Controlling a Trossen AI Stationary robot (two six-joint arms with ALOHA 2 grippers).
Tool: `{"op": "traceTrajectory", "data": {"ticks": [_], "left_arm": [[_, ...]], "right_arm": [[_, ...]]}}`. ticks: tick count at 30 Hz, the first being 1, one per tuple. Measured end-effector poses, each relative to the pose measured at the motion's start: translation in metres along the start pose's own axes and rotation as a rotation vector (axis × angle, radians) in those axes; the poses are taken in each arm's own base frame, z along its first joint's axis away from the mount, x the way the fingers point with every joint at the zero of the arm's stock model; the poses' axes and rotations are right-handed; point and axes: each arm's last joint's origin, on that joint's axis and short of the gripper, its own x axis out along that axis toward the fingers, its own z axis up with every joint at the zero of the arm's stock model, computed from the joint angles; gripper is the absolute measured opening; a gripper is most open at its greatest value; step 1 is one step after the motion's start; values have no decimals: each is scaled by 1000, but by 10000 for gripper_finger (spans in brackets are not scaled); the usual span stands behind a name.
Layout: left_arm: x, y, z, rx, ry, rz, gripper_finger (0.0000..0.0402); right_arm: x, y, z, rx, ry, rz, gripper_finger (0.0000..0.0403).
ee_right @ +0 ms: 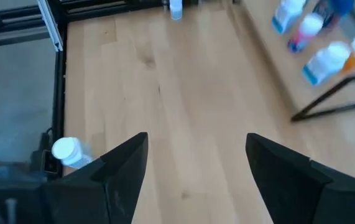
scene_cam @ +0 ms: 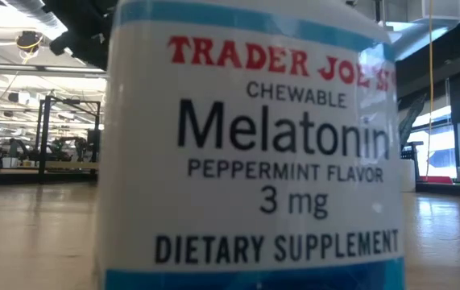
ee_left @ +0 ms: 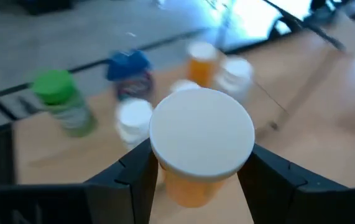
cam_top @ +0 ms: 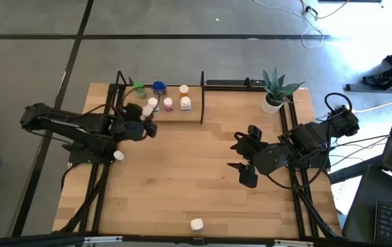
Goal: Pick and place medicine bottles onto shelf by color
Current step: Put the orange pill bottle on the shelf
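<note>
Melatonin bottle (scene_cam: 250, 145) (Trader Joe's, 3 mg), left gripper (ee_left: 196, 165) clamping orange bottle (ee_left: 193, 186), right gripper (ee_right: 196, 162) spread empty

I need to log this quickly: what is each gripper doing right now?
Left gripper: closed on an orange bottle with a white cap, near the shelf.
Right gripper: open, empty, above the table.
</note>
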Motion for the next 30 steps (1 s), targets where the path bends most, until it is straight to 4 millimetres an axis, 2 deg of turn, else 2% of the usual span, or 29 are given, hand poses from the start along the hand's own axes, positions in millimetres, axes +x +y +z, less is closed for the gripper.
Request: {"op": "traceTrajectory", "data": {"ticks": [4, 10, 13, 21, 30], "left_arm": [[4, 9, 2, -42, -53, 107, 187], [23, 14, 4, -105, -63, 235, 187], [32, 23, 1, -156, -45, 320, 187], [49, 42, -29, -253, 4, 426, 187], [58, 44, -49, -290, -28, 414, 187]], "right_arm": [[1, 0, 6, -32, -72, -35, 272], [0, -4, 10, -11, -176, -185, 272], [0, -5, 10, 5, -186, -197, 272], [0, -5, 10, 15, -188, -195, 272], [0, -5, 10, 15, -189, -195, 272]]}}
